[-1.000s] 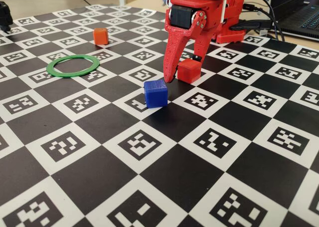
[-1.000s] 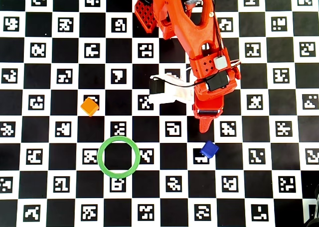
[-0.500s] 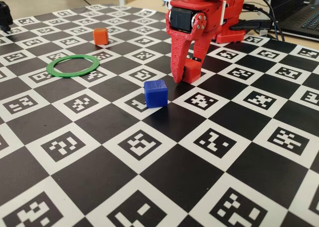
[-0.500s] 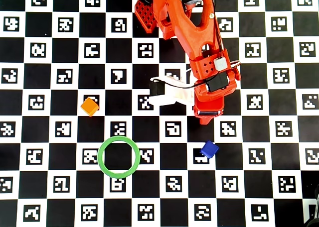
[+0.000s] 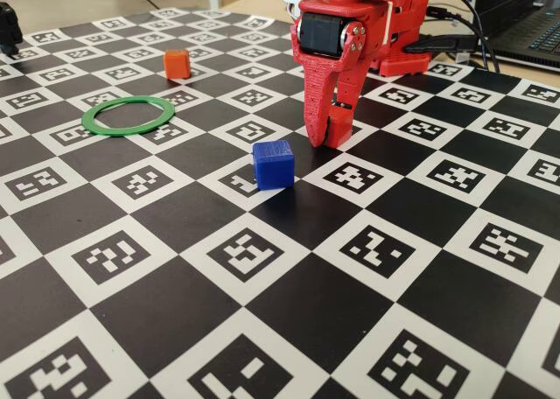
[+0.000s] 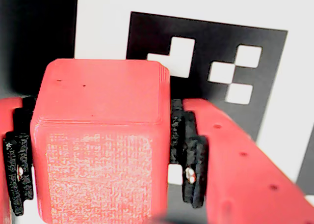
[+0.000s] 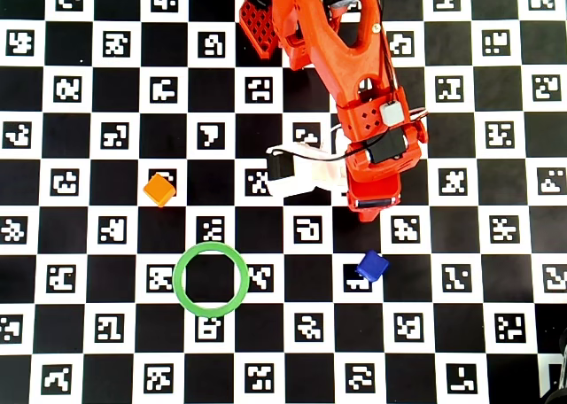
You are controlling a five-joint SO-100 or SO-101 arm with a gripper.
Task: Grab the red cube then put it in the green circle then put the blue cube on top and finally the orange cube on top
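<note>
The red cube [image 6: 100,140] fills my wrist view, sitting square between the two fingers with one flat face toward the camera and its top face level; being a cube, it has no long axis. The black ridged pads [image 6: 189,155] press against both of its sides, so the red gripper [image 6: 98,160] is clamped on it, opened only as wide as the cube. In the fixed view the gripper [image 5: 328,135] points straight down with its tips at the checkered board [image 5: 289,329], partly hiding the cube. The blue cube [image 5: 273,164] sits just beside it. The green ring [image 7: 211,278] lies flat and empty, well apart, with the orange cube [image 7: 159,190] beyond it.
</note>
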